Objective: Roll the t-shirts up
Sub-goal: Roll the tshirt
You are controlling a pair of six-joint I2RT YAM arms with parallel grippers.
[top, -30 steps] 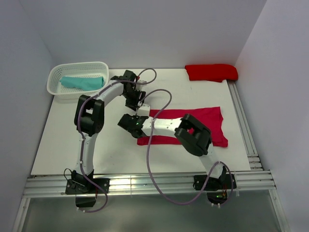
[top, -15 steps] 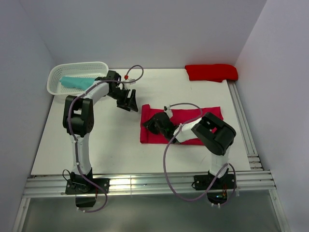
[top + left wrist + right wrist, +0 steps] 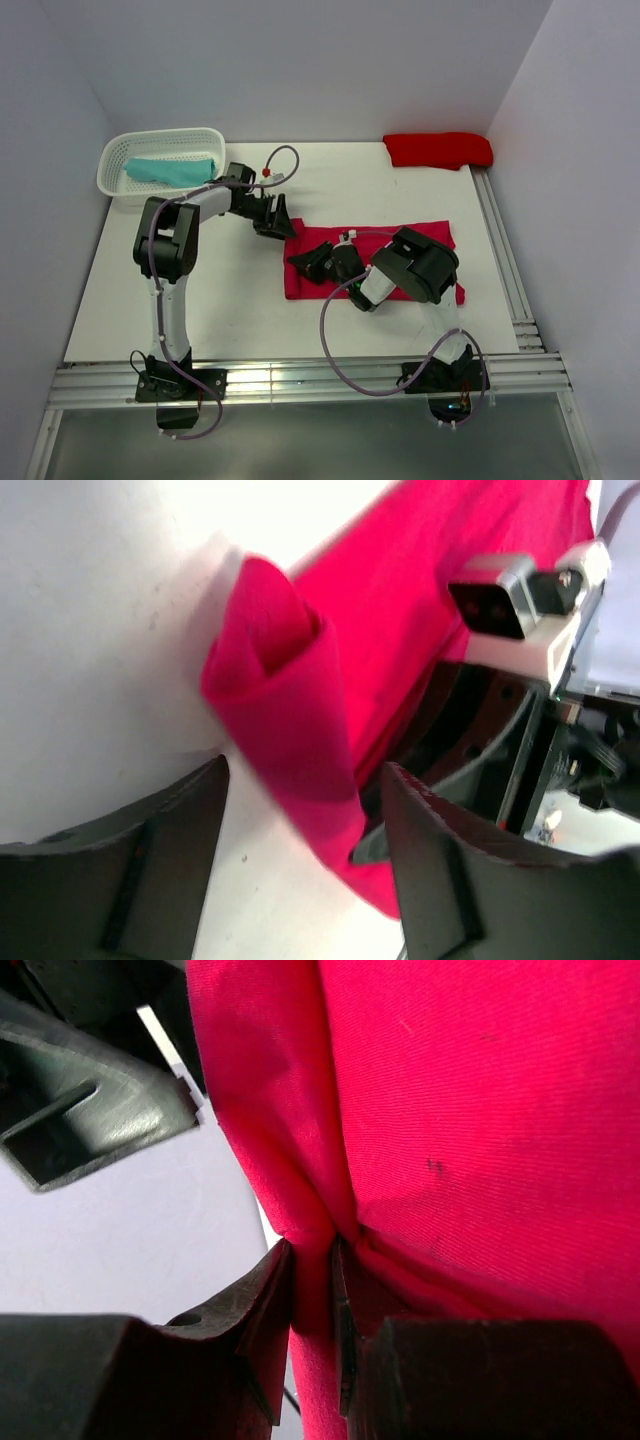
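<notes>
Crimson t-shirt cloth sits pinched in our right gripper, our left gripper wide open beside the loose roll, which could unfurl if that pinch slips.

T-shirt in basket — far left

The right arm covers the middle of the raspberry-crimson t-shirt from above (its pinched fold shows only in the right wrist view). In the left wrist view the near cloth smears, and the fingers of the left gripper run off the bottom edge.
</notes>
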